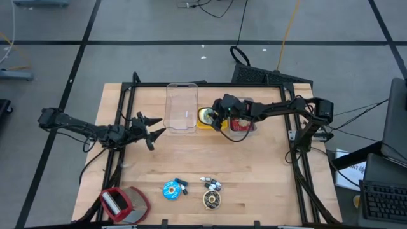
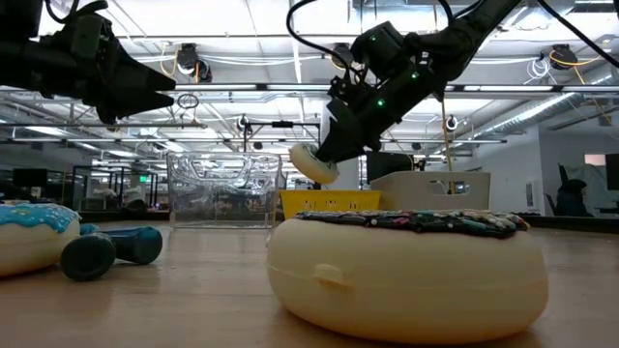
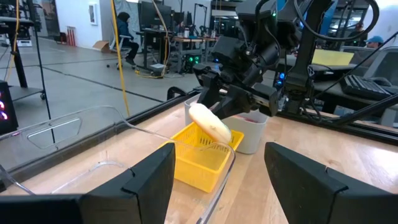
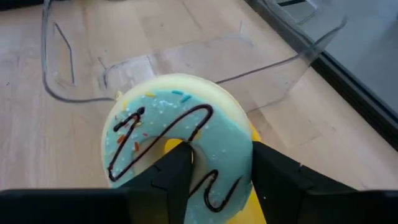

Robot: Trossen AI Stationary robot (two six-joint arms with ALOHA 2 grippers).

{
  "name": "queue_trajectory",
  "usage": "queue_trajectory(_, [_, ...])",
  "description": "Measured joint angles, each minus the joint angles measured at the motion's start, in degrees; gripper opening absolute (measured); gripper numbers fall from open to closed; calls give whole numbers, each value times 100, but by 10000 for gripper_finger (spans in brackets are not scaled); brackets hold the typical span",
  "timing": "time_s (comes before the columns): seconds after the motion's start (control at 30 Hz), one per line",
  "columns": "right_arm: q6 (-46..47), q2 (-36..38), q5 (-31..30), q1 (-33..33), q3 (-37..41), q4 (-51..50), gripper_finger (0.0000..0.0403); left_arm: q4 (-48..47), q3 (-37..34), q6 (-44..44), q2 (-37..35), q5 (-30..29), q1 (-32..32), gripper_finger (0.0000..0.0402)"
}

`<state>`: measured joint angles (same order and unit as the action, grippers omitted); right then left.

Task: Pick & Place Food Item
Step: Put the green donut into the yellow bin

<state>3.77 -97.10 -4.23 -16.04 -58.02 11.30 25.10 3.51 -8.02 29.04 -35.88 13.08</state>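
Observation:
A donut with blue icing and dark squiggles (image 4: 180, 124) hangs tilted just above a yellow basket (image 3: 199, 158) at the table's far middle. My right gripper (image 4: 221, 168) reaches in from the right and is shut on it; the low view shows the donut (image 2: 314, 162) at the fingertips over the basket (image 2: 329, 203). My left gripper (image 1: 152, 130) waits open at the table's left, pointing level toward the clear container (image 1: 182, 107), with nothing between its fingers (image 3: 146, 183). My right gripper holds the donut by the near part of its ring (image 4: 217, 158), one finger (image 4: 177, 171) in the hole and the other (image 4: 277, 180) outside the rim. The fingers slant down from the table's right. The donut is lifted clear and tilted, its iced face toward the wrist.
A white tub (image 1: 243, 124) stands right of the basket. Near the front edge lie a blue-iced donut (image 1: 172, 189), a dark sprinkled donut (image 1: 212, 200), small toys (image 1: 210, 184) and a red and grey object (image 1: 124, 203). Bare wood lies in the middle.

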Motion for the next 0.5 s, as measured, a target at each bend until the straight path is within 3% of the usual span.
queue_trajectory(0.5, [8,0,-11,5,0,-171,203,-2,-2,-28,0,-2,0,251])
